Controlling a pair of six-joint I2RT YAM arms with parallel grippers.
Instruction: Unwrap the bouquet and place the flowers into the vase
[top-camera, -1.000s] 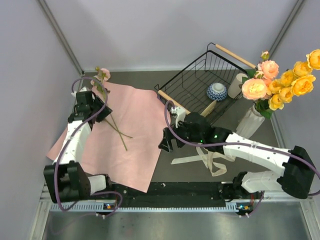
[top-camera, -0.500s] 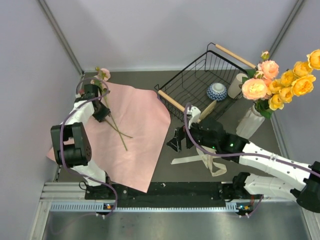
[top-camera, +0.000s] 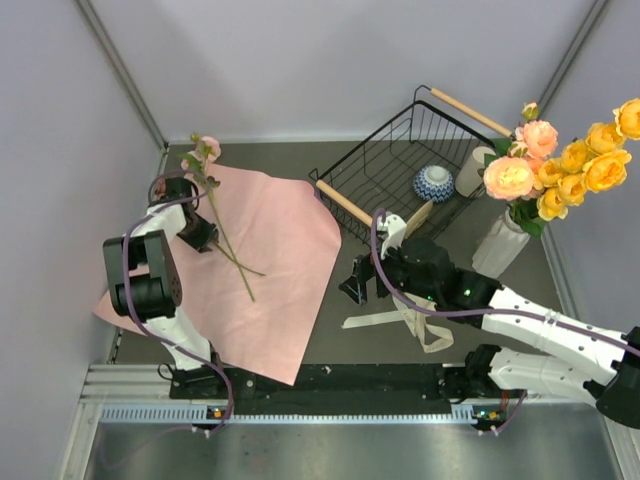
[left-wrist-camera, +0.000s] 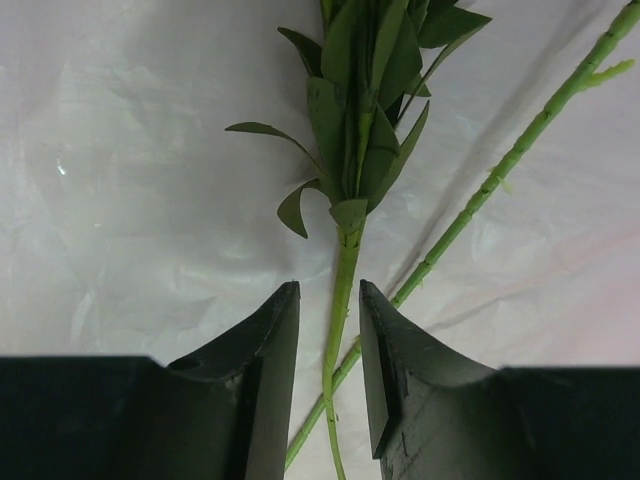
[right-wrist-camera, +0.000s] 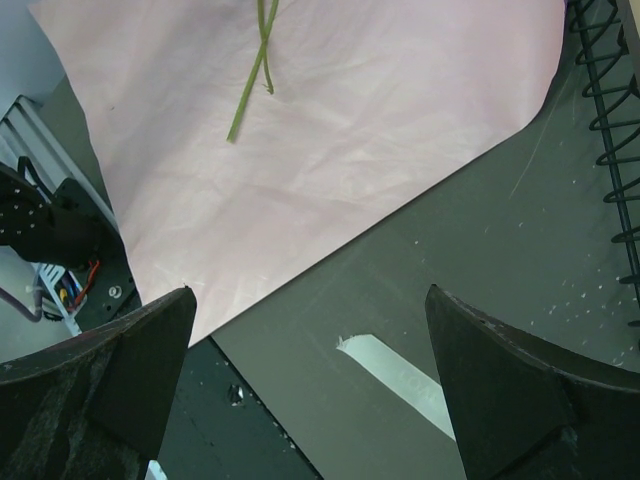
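Grey walls close in a dark bench, and on its left half the pink paper lies unfolded and flat. Two green stems lie crossed on it, running toward its far left corner, where a pink bloom sits just past the edge. The left hand is down over those stems near the paper's left side. Its wrist view shows the fingers narrowly parted to either side of the leafy stem, with a slim gap on each side, so nothing is gripped. A bare stem slants past just to the right. The right hand hangs above the bare bench just off the paper's right edge, spread fully wide and empty. A cream ribbon lies loose on the bench close by. The white ribbed vase stands at the right, already holding peach and yellow flowers. Behind it, a black wire basket holds a blue-and-white bowl and a cream cup.
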